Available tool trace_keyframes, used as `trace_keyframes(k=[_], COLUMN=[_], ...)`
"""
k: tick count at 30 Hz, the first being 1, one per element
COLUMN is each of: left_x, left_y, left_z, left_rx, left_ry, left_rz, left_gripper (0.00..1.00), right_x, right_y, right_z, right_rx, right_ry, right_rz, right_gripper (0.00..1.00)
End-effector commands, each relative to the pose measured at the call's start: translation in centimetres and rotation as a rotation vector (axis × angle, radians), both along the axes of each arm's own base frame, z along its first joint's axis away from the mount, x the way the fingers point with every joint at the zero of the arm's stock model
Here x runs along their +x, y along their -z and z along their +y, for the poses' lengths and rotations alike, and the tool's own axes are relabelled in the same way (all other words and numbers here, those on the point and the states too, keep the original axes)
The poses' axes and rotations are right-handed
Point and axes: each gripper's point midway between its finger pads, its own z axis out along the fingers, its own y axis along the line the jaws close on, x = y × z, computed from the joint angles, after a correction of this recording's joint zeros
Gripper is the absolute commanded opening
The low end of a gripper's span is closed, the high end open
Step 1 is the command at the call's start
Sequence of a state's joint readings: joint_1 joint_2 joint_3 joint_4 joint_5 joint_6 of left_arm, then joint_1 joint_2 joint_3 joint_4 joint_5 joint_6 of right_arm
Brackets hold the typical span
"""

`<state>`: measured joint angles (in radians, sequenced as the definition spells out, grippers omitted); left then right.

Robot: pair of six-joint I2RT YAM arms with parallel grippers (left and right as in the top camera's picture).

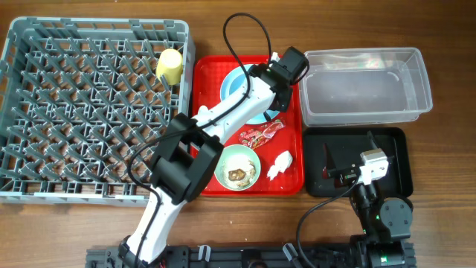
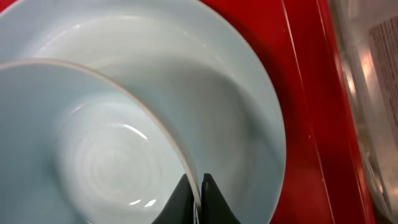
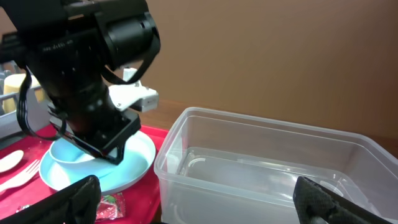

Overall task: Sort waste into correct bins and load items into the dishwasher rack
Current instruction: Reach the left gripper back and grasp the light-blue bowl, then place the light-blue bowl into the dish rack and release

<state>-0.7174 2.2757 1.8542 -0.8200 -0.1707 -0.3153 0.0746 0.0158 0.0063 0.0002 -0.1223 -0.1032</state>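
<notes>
The left gripper [image 2: 200, 198] is pinching a pale blue bowl [image 2: 81, 162] by its rim — over the light blue plate [image 2: 242, 106] — while the right gripper [image 3: 199, 208] is hanging spread wide.

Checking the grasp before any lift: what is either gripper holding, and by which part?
The left gripper pinches the rim of a small light blue dish over the plate. The right gripper is open and holds nothing.

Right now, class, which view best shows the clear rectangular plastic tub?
Overhead: the clear rectangular plastic tub appears whole, all four rim edges visible. The right wrist view shows it close but cropped; the left wrist view catches only a blurred sliver.
</notes>
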Motion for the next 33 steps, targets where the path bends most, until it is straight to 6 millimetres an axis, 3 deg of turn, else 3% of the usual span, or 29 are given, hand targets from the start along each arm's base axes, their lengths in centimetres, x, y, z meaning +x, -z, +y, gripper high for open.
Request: trace_keyframes(k=[1,3,4,5,9,11,13,17,22,27,33], left_x=[0.6,-0.4,-0.8,-0.7,-1.5,-1.6,-1.7,-0.8,0.0,0.0,0.9], left_y=[-9.8,-17.3,-20.3,-21.7,-23.1,-22.3,-20.2,-14.9,-12.2,-11.9,-15.0], left_z=[1.4,4.2,7.0,11.3,20.3,22.6,23.8,24.2,25.0,28.2,29.3], left_rx=[-0.212,-0.462,-0.564,-0.631,-0.994,-1.117,-1.168,-1.215,-1.195,-1.191,-1.396], left_ry=[-0.023,0.030,0.058,0.017,0.016,0.026,0.018,-0.044,-0.044,-0.121,-0.224], left_rz=[-0.032,0.018,0.037,0.064,0.197,0.221,0.272,0.411,0.410,0.391,0.361], left_gripper=[0.04,0.04,0.04,0.04,0.04,0.04,0.04,0.04,0.04,0.04,0.04], right_x=[0.0,0.0,0.0,0.0,0.0,0.0,0.0,0.0,0.0,0.0,0.0], right_y=[-0.2,-0.2,-0.2,-0.2,-0.2,-0.2,-0.2,-0.2,-0.2,-0.2,-0.2], right_z=[-0.3,-0.3,-0.3,-0.3,-0.3,-0.3,-0.3,-0.3,-0.3,-0.3,-0.3], right_rx=[-0.001,-0.001,-0.001,-0.001,-0.002,-0.001,-0.001,-0.001,-0.001,-0.001,-0.001], right_ry=[0.016,0.016,0.016,0.016,0.016,0.016,0.016,0.016,0.016,0.016,0.016], right_rz=[-0.010,-0.010,-0.010,-0.010,-0.010,-0.010,-0.010,-0.010,-0.010,-0.010,-0.010], right_gripper=[1.00,1.00,1.00,1.00,1.00,1.00,1.00,1.00,1.00,1.00,1.00])
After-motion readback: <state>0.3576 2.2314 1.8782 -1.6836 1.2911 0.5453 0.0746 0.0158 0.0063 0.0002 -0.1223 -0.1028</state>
